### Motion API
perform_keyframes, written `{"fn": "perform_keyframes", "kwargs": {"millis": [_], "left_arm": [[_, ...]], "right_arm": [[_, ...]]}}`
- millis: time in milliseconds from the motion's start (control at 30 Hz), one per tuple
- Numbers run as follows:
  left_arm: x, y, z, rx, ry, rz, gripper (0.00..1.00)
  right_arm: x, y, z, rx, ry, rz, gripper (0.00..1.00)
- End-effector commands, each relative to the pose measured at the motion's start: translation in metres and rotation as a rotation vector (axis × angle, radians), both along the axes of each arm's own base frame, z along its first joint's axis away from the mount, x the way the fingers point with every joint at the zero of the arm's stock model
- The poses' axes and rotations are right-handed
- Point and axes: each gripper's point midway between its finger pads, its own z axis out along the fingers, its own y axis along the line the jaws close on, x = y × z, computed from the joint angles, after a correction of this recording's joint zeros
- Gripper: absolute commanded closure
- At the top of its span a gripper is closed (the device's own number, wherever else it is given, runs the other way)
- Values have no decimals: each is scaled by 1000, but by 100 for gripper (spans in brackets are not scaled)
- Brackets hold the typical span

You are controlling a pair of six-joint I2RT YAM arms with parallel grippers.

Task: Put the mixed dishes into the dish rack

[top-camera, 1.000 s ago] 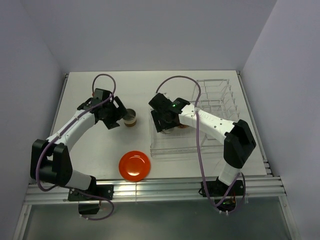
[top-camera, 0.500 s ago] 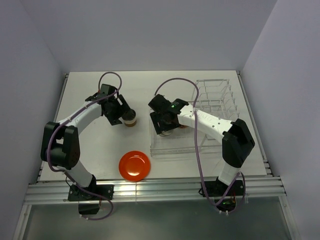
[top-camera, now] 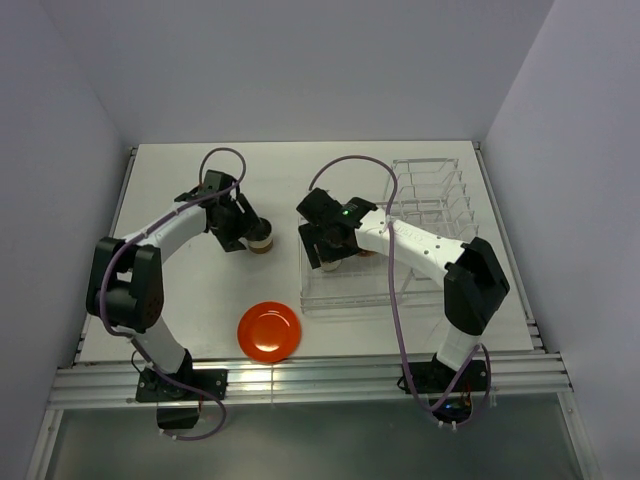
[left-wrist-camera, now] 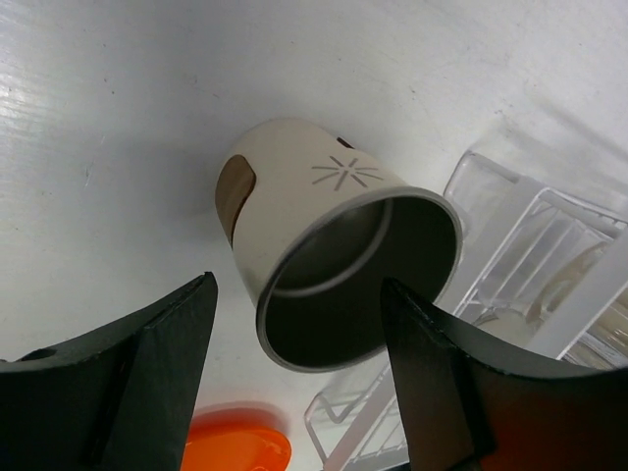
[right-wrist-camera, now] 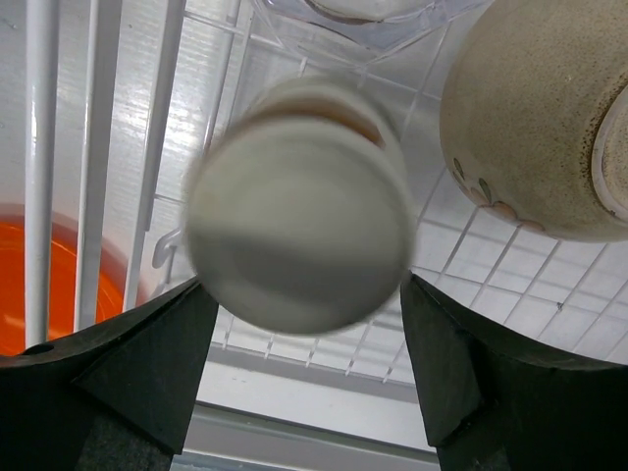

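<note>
Left end effector (left-wrist-camera: pixel 296 294) straddles cup (left-wrist-camera: pixel 314 211) beside dish rack (left-wrist-camera: pixel 549 240)

left arm (top-camera: pixel 150 245): white rounded link shells are joined by black joint housings.
right arm (top-camera: pixel 425 247): the same white and black build is seen; a small green light (top-camera: pixel 347 210) is lit on the black wrist housing.
cables: a thin purple cable (top-camera: pixel 352 157) is looped over each arm.
bases: black base blocks (top-camera: pixel 180 385) are seen at the near edge.
fingers (left-wrist-camera: pixel 128 392): matt black, wedge-shaped, smooth-faced in both wrist views.
</note>
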Motion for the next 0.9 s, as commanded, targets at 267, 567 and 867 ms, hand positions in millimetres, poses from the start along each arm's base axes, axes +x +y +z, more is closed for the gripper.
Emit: {"fn": "perform_keyframes", "kwargs": {"millis": [267,567,867], "left_arm": [[9,4,-20,30,0,4,73],[5,5,-10,23,-23,2,100],[-46,21,98,-52,-272,51,100]], "right_arm": [[8,2,54,89,-122,-8,17],[-17,-13,111,209,-244,-22,17],[-42,-15,160,440,-315,7,16]]}}
